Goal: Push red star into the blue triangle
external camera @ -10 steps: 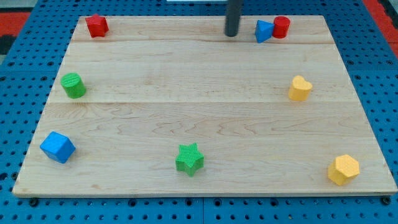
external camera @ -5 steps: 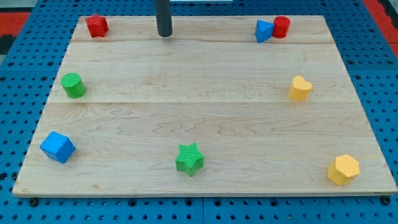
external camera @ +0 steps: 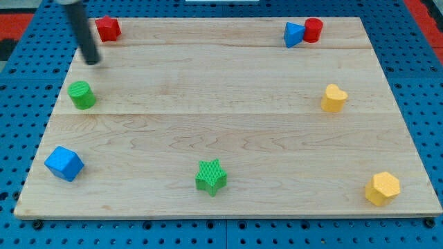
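Note:
The red star (external camera: 108, 28) sits at the board's top left corner. The blue triangle (external camera: 293, 34) sits near the top right, touching a red cylinder (external camera: 313, 30) on its right. My tip (external camera: 92, 61) is on the board just below and to the left of the red star, apart from it, and above the green cylinder (external camera: 82, 95). The rod leans up to the view's top left.
A blue cube (external camera: 64, 164) lies at the lower left. A green star (external camera: 211, 176) is at the bottom middle. A yellow heart-like block (external camera: 333, 98) is at the right and a yellow hexagon (external camera: 382, 188) at the bottom right. The wooden board (external camera: 221, 124) rests on a blue pegboard.
My tip has swept left along the top of the board, from beside the blue triangle to below-left of the red star. No block has moved.

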Action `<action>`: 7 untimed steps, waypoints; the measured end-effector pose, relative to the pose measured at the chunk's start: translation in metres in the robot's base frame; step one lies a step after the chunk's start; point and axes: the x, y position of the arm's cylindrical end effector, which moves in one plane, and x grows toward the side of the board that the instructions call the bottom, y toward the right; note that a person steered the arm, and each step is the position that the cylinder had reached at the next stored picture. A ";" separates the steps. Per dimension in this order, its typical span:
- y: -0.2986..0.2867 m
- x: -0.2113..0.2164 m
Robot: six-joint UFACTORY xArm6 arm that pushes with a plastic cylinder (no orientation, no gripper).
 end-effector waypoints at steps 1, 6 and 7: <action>-0.019 -0.014; 0.134 -0.091; 0.236 -0.091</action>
